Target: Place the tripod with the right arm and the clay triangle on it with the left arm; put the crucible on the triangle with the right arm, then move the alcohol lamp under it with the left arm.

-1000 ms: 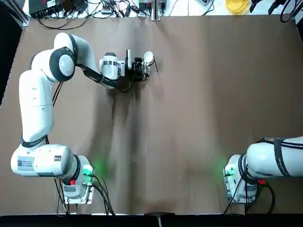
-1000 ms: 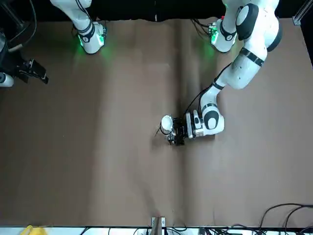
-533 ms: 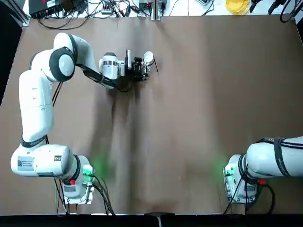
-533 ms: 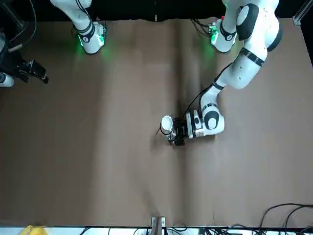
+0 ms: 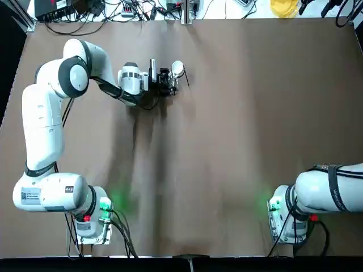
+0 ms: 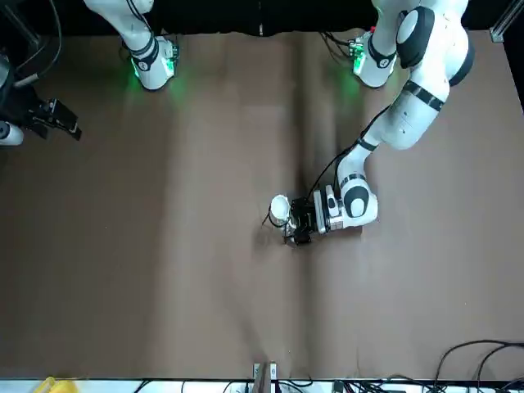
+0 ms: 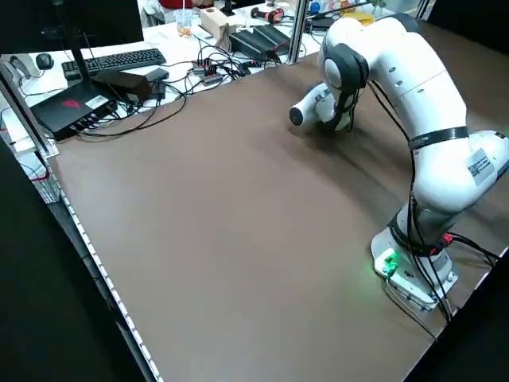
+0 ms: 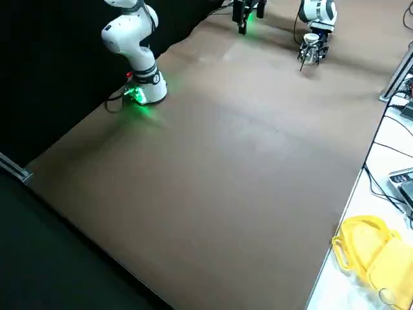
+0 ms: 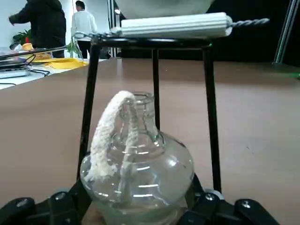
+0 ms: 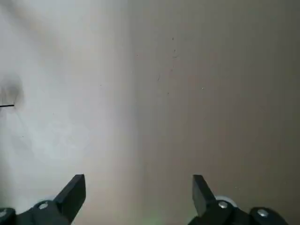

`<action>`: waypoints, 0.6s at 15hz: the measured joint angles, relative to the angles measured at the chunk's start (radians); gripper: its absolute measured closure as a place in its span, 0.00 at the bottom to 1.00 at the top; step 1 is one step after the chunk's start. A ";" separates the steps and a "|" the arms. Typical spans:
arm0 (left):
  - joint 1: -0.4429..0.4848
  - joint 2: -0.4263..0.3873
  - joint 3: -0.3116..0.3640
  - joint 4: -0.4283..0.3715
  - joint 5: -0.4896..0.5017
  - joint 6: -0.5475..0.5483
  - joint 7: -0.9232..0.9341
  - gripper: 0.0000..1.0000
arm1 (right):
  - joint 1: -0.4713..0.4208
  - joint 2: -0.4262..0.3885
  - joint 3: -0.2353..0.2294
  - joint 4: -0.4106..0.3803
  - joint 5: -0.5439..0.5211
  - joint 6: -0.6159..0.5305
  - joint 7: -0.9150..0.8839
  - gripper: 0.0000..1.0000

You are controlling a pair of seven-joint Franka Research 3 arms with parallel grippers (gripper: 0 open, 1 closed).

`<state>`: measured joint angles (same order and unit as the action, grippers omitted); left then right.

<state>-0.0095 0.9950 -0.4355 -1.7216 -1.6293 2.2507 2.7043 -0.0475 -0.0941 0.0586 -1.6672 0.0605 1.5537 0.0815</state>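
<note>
in the upper left of the top view, the left hand [image 5: 164,80] pinches the lamp [image 9: 140,173] between the tripod [image 9: 154,93] legs under the crucible [image 5: 177,69]; a careless pull-out could topple everything.

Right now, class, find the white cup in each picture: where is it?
Top: white cup, upper middle, beside the left claw.
Front: lower middle.
Left side: hidden behind the arm.
Right side: too small to tell.
Left wrist: top edge.
Right wrist: absent.
Shared landmark: the left claw.
</note>
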 joint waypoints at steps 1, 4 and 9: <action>0.000 0.000 0.000 0.000 0.000 0.000 0.000 0.19 | 0.000 0.000 0.000 0.000 0.000 0.000 0.000 0.00; 0.002 0.000 0.000 0.000 0.000 -0.001 0.000 0.19 | 0.000 0.000 0.000 0.000 0.000 0.000 0.000 0.00; 0.020 0.000 0.001 0.001 0.000 -0.005 0.001 0.16 | 0.000 0.000 0.000 0.000 0.000 0.000 0.000 0.00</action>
<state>0.0110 0.9950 -0.4349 -1.7207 -1.6293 2.2453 2.7052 -0.0471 -0.0941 0.0587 -1.6674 0.0605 1.5537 0.0815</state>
